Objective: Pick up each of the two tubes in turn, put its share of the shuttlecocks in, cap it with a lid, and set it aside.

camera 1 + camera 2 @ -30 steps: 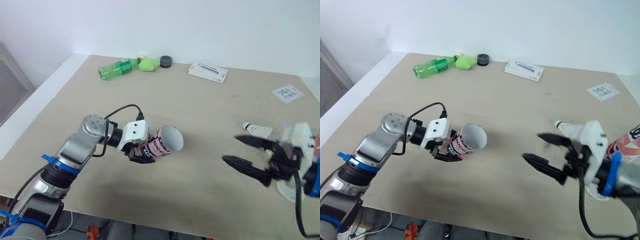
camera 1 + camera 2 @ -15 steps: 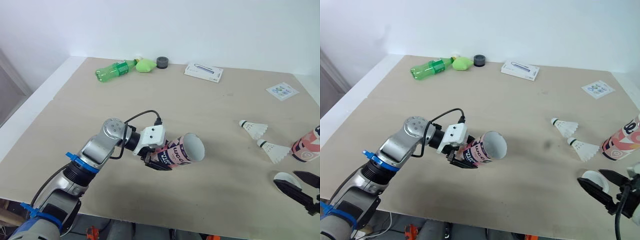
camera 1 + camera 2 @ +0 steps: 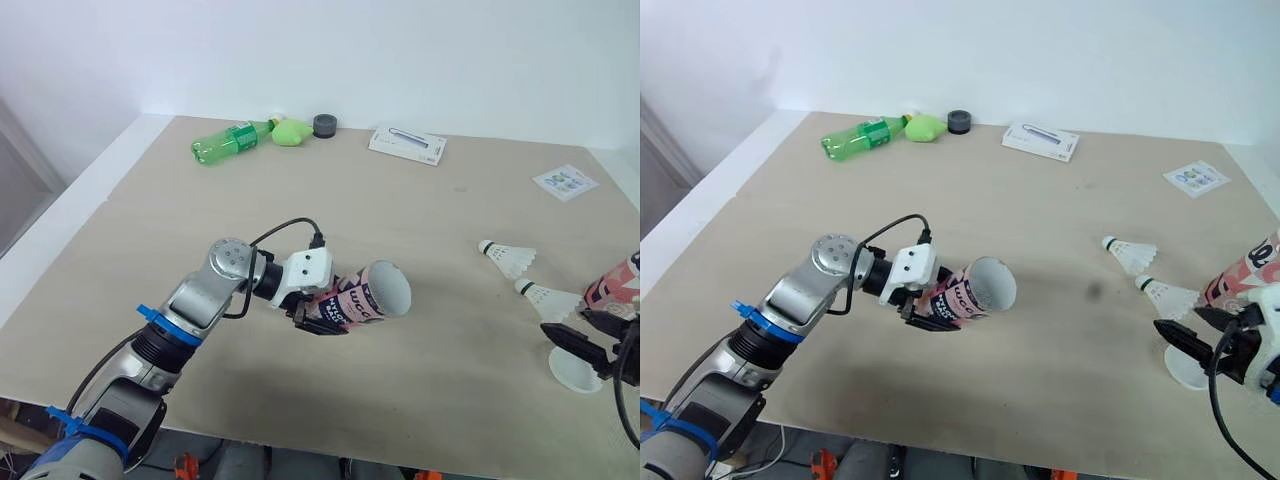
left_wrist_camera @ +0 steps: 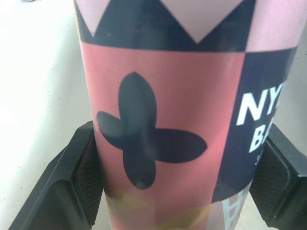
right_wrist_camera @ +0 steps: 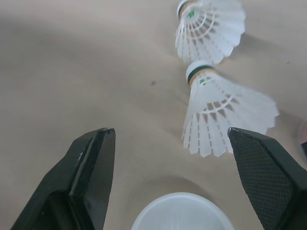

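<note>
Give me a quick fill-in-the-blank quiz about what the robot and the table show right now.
The left gripper is shut on the pink ___.
The right gripper hangs open over a white lid, beside ___ shuttlecocks.
The bottle at the table's far edge is ___.
Missing words: tube, two, green.
</note>
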Available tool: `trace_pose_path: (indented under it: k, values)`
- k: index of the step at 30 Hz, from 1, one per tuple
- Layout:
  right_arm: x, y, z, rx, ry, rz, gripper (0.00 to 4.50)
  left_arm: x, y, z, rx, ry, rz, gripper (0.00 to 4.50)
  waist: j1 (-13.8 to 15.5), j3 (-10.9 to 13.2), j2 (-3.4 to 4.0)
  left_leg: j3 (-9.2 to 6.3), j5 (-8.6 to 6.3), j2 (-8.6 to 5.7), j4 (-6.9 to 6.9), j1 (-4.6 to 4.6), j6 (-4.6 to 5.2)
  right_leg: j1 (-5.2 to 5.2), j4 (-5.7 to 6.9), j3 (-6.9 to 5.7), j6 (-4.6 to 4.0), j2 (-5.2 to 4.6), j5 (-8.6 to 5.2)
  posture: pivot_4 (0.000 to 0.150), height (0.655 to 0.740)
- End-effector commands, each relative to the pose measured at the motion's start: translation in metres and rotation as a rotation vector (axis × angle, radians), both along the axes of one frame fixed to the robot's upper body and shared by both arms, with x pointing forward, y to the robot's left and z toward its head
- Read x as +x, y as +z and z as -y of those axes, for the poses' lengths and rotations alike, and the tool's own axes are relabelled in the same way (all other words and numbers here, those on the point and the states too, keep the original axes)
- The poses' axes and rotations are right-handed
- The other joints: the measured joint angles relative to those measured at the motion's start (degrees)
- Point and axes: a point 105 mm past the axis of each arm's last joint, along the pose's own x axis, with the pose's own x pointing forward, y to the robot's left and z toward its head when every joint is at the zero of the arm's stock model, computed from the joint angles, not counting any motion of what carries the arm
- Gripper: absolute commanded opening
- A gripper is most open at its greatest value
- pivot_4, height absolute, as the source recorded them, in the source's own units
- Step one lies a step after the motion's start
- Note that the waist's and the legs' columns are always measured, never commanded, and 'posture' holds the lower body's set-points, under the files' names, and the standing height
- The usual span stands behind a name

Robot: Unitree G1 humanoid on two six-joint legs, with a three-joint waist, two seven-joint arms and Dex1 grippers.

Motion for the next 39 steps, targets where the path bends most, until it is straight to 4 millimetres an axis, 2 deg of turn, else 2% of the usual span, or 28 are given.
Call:
trace_pose_path:
  k: [1, 15, 16, 17, 18, 19, 21, 23, 27, 30, 34, 38, 39]
  values:
    - [0.008, 0.005, -0.001, -0.017, 0.01, 0.031, 4.03, 0.003, 0.001, -0.001, 0.005, 0.033, 0.005, 3.69, -0.21, 0.0, -0.01, 0.0, 0.0, 0.0, 0.0, 0.0, 0.0, 0.0, 0.0, 0.0, 0.0, 0.0, 0.0, 0.15, 0.7294]
    - [0.035, -0.007, 0.001, -0.013, -0.017, 0.044, 4.03, 0.0, 0.004, 0.0, 0.012, 0.038, 0.003, 3.69, -0.51, 0.01, 0.02, 0.01, 0.0, 0.01, -0.04, 0.01, 0.0, -0.03, 0.0, 0.03, 0.02, 0.03, 0.03, 0.15, 0.7294]
    - [0.036, -0.007, 0.002, -0.011, -0.021, 0.05, 3.5, 0.0, 0.004, 0.0, 0.013, 0.037, 0.002, 3.69, -0.51, 0.01, 0.03, 0.01, 0.0, 0.01, -0.05, 0.01, 0.0, -0.03, 0.0, 0.02, 0.02, 0.04, 0.03, 0.15, 0.7294]
    - [0.037, -0.006, 0.003, -0.01, -0.026, 0.061, 3.24, 0.0, 0.003, 0.0, 0.017, 0.038, 0.002, 3.69, -0.51, 0.01, 0.04, 0.01, 0.0, 0.01, -0.06, 0.01, 0.0, -0.03, 0.0, 0.03, 0.03, 0.03, 0.03, 0.15, 0.7294]
    - [0.038, -0.005, 0.004, -0.006, -0.036, 0.069, 2.76, 0.0, 0.003, -0.001, 0.021, 0.038, 0.002, 3.69, -0.52, 0.01, 0.04, 0.02, 0.0, 0.01, -0.07, 0.01, 0.0, -0.04, 0.0, 0.03, 0.03, 0.03, 0.03, 0.15, 0.7294]
    - [0.039, -0.004, 0.005, 0.002, -0.041, 0.074, 2.13, 0.0, 0.003, -0.002, 0.025, 0.038, 0.003, 3.69, -0.52, 0.01, 0.04, 0.02, 0.0, 0.01, -0.07, 0.01, 0.0, -0.04, 0.0, 0.03, 0.03, 0.03, 0.03, 0.15, 0.7294]
    - [0.04, -0.002, 0.005, 0.004, -0.04, 0.088, 1.21, 0.001, 0.002, -0.004, 0.029, 0.041, 0.002, 3.69, -0.55, 0.01, 0.04, 0.02, 0.0, 0.02, -0.09, 0.02, 0.0, -0.04, 0.0, 0.03, 0.03, 0.04, 0.02, 0.15, 0.7294]
    - [0.04, -0.003, 0.005, 0.003, -0.045, 0.088, 0.08, 0.003, 0.002, -0.006, 0.031, 0.043, 0.003, 3.69, -0.57, 0.01, 0.04, 0.01, 0.0, 0.03, -0.11, 0.03, 0.0, -0.05, 0.0, 0.03, 0.01, 0.06, 0.02, 0.15, 0.7294]
    - [0.027, 0.004, -0.006, 0.034, 0.005, 0.073, 0.03, 0.003, 0.002, -0.006, 0.028, 0.044, 0.006, 3.69, -0.54, 0.01, 0.04, 0.01, 0.0, 0.03, -0.14, 0.02, 0.0, -0.06, 0.0, 0.03, 0.0, 0.07, 0.01, 0.15, 0.7294]
    - [0.007, 0.023, -0.021, 0.047, 0.115, 0.087, 0.03, 0.004, 0.001, -0.006, 0.026, 0.043, 0.008, 3.69, -0.53, 0.01, 0.08, -0.02, 0.0, 0.02, -0.23, 0.01, 0.0, -0.07, 0.0, 0.02, 0.0, 0.06, -0.04, 0.15, 0.7294]
    - [-0.003, 0.057, -0.029, 0.044, 0.16, 0.165, 0.03, 0.005, 0.001, -0.005, 0.022, 0.042, 0.009, 3.69, -0.68, 0.0, 0.19, 0.01, -0.01, 0.01, -0.22, 0.03, -0.01, -0.07, 0.0, 0.05, 0.03, 0.05, -0.05, 0.15, 0.7294]
    - [-0.011, 0.087, -0.066, 0.016, 0.335, 0.23, 0.03, 0.007, -0.002, -0.004, 0.024, 0.037, 0.01, 3.69, -0.68, 0.02, 0.09, -0.02, 0.01, 0.04, -0.16, 0.12, 0.02, -0.01, 0.0, 0.05, -0.14, 0.09, -0.04, 0.15, 0.7294]
    - [-0.011, 0.092, -0.084, -0.001, 0.411, 0.234, 0.03, 0.006, -0.002, -0.003, 0.025, 0.032, 0.008, 3.69, -0.68, 0.02, 0.1, -0.03, 0.02, 0.05, -0.15, 0.12, 0.03, -0.01, 0.0, 0.04, -0.21, 0.1, -0.07, 0.15, 0.7294]
